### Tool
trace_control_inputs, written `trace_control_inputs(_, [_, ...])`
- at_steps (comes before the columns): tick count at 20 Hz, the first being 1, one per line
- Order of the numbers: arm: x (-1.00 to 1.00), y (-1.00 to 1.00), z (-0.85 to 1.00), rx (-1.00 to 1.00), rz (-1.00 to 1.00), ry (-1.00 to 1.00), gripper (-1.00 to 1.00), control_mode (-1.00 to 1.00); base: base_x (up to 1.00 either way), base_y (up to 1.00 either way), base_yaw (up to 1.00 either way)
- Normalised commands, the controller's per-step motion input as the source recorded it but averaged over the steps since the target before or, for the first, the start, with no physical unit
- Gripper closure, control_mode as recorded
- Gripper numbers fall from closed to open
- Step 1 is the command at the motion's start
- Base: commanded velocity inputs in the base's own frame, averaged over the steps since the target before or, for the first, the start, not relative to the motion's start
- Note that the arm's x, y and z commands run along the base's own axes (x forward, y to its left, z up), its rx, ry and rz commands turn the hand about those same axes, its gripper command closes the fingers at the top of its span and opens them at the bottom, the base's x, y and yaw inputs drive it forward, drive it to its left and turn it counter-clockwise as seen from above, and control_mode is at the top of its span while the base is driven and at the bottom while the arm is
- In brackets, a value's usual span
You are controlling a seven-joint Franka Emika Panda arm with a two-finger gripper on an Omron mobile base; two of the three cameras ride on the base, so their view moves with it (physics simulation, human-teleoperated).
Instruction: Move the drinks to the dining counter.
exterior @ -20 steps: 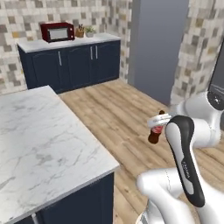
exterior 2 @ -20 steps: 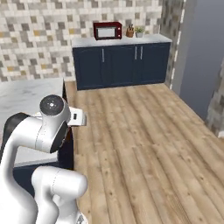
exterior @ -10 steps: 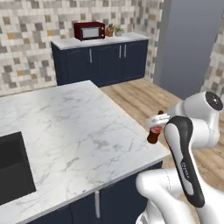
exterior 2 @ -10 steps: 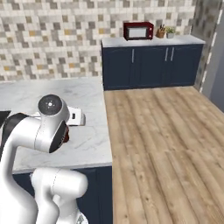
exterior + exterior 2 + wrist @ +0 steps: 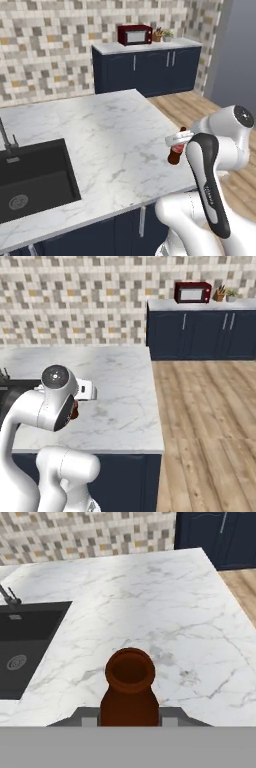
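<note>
The gripper (image 5: 176,142) clamps the cola bottle (image 5: 175,152) at right centre of the left base view, over the dining counter (image 5: 105,145). The hand view alone shows the bottle's open mouth. In the right base view, the arm apparently hides most of the bottle.

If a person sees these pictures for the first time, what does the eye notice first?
First the big white marble counter with its black sink at the left. Then the brown bottle, held upright in the shut pincer above the counter's near right part. Far behind, a red microwave stands on navy cabinets.
</note>
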Motion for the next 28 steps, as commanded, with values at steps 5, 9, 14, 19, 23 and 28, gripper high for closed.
trace_control_inputs(5, [0.00,0.00,0.00,0.00,0.00,0.00,1.00,1.00,0.60,-0.03,0.18])
trace_control_inputs(9, [0.00,0.00,0.00,0.00,0.00,0.00,1.00,1.00,0.62,-0.01,0.11])
trace_control_inputs(14, [0.00,0.00,0.00,0.00,0.00,0.00,1.00,1.00,0.49,0.00,0.08])
trace_control_inputs(19, [0.00,0.00,0.00,0.00,0.00,0.00,1.00,1.00,0.06,0.00,0.01])
trace_control_inputs(23, [0.00,0.00,0.00,0.00,0.00,0.00,1.00,1.00,0.03,0.00,0.00])
trace_control_inputs(28, [0.34,0.00,-0.09,0.00,0.00,0.01,1.00,-1.00,0.05,0.00,0.00])
